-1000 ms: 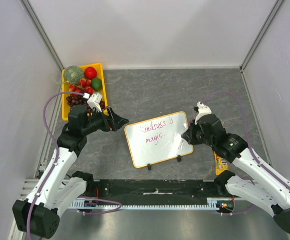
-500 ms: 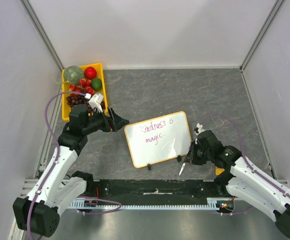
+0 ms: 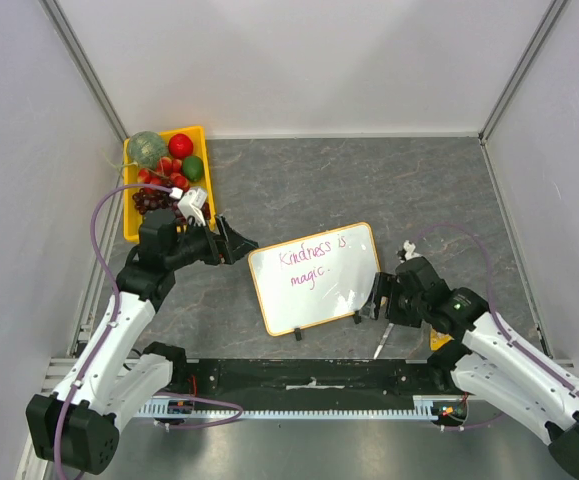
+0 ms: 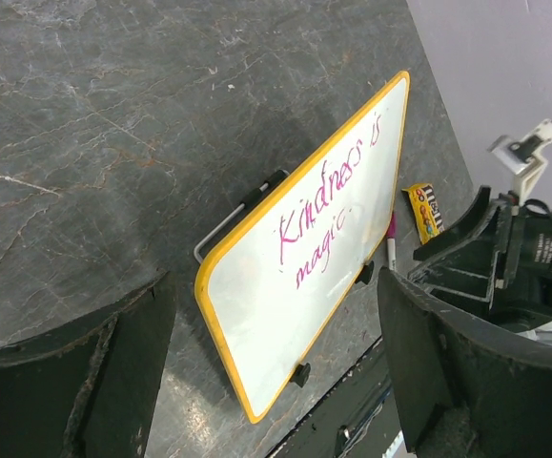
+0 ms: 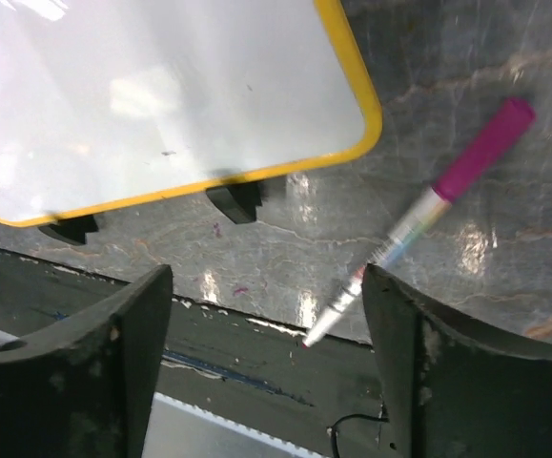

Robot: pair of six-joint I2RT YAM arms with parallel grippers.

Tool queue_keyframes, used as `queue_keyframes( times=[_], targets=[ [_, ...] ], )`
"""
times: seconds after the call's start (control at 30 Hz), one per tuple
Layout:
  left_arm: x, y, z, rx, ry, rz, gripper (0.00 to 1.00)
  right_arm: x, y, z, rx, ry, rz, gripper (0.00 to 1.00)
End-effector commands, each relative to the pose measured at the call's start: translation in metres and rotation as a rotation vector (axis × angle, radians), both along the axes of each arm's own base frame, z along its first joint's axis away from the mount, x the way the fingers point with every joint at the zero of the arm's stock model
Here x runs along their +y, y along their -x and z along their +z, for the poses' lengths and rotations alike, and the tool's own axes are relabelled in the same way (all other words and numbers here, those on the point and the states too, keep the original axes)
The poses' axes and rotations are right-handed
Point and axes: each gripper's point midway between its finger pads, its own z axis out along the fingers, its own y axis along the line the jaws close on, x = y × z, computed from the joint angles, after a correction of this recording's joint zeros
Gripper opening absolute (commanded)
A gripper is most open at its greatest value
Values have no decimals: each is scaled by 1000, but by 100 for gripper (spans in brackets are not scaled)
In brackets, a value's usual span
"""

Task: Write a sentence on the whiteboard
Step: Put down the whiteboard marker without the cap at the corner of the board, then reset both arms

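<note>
1. The whiteboard (image 3: 341,292) stands propped at a slant on the table (image 3: 299,180) between the two arms; the sentence (image 3: 314,262), "Kindness is magic.", is on it in pink.
2. The left gripper (image 3: 237,240) hovers just beside the whiteboard's left end; jaws wide, empty.
3. The right gripper (image 3: 377,298) is spread wide at the whiteboard's near right corner; a marker (image 5: 428,215) lies loose on the table under it.

Robotics lab cell: white panel walls (image 3: 299,60), aluminium corner posts (image 3: 84,65), grey stone-look tabletop (image 3: 349,180), mounting rail (image 3: 309,405).
</note>
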Motion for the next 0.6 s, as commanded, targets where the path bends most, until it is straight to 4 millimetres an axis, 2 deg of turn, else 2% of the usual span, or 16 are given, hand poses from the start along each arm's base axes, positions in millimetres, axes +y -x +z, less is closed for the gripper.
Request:
queue_keyframes(
  times=[0.0,0.37,0.57],
  targets=[
    [-3,0,6,-46,-2,-30,88,-4,-24,36,-136,-5,-65,97],
    [-3,0,5,-37,4,-27,89,0,-55,72,-297,7,-48,98],
    [4,-3,3,-21,-38,8,90,-2,-86,98,-440,59,-58,98]
  ],
)
